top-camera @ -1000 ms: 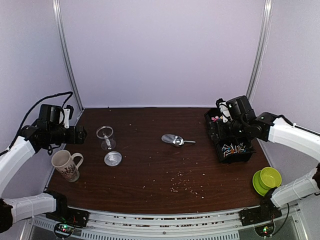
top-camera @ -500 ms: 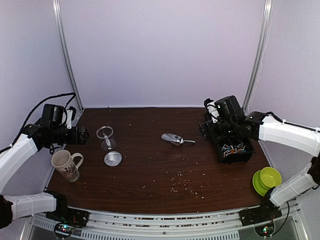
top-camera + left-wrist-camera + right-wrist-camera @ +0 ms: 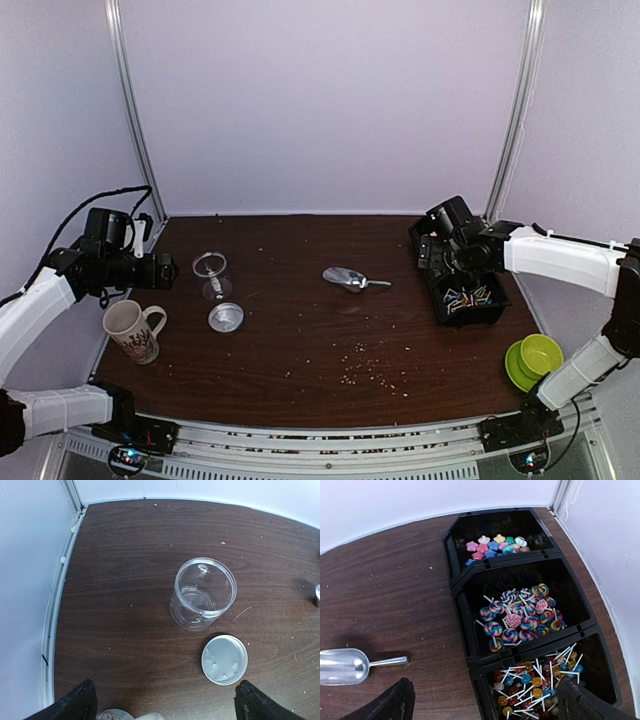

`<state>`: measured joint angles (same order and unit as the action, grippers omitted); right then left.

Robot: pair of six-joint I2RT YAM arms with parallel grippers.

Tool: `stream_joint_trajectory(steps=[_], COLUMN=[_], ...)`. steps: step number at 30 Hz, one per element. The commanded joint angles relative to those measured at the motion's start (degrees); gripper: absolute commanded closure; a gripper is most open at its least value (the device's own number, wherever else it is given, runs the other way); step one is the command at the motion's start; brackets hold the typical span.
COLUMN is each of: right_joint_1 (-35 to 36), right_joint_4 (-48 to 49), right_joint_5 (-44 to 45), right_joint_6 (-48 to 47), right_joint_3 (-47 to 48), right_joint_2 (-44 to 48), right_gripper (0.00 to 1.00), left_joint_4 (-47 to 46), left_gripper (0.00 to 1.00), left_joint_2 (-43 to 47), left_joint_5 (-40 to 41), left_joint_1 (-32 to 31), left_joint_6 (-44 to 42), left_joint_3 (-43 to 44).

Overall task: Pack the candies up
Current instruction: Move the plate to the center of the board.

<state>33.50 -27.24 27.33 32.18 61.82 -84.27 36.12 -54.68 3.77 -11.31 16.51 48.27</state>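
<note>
Right claw [image 3: 485, 692] shifted above candies [image 3: 515, 615] — jaws spread.

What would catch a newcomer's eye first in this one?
The bright candies filling a black three-compartment bin on the right stand out most. Across on the left, a clear jar stands open beside its lid, with a metal scoop lying between the two sides.

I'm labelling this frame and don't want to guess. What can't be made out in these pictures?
- Top view: the right arm covers the far bins of the black tray, and the candies are too small to sort.
- Right wrist view: the nearest bin and the scoop are cut off by the picture's edges.
- Left wrist view: only a sliver of the mug shows at the bottom edge.
</note>
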Motion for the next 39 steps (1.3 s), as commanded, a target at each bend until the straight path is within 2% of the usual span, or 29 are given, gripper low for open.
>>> stream_joint_trajectory(steps=[1,6,12,20,24,39], right_joint_1=[-0.5,-1.5,-5.0,-8.2,-9.1,-11.1], right_joint_4=[-3.0,-5.8,-5.5,-6.1,-7.1,-8.6], right_joint_5=[5.2,7.8,6.1,3.2,1.8,1.9], right_joint_6=[17.9,29.1,35.2,35.7,36.8,37.9], right_joint_3=[-2.0,-2.9,-3.9,-1.9,-0.5,4.1], right_joint_2=[1.8,1.2,-0.6,-6.1,-8.8,-15.0], right_gripper=[0.00,0.00,0.00,0.02,0.14,0.10], left_joint_4=[-1.8,-1.8,-1.8,-1.8,-1.8,-1.8], left_gripper=[0.02,0.02,0.02,0.02,0.02,0.02], left_joint_2=[-0.6,-0.5,-0.2,0.0,-0.1,0.3], left_joint_5=[-0.9,-1.1,-1.1,-1.1,-1.3,-1.2], left_joint_1=[0.0,0.0,0.0,0.0,0.0,0.0], left_joint_6=[0.7,0.7,0.7,0.7,0.7,0.8], left_joint_3=[0.7,0.7,0.6,0.5,0.5,0.4])
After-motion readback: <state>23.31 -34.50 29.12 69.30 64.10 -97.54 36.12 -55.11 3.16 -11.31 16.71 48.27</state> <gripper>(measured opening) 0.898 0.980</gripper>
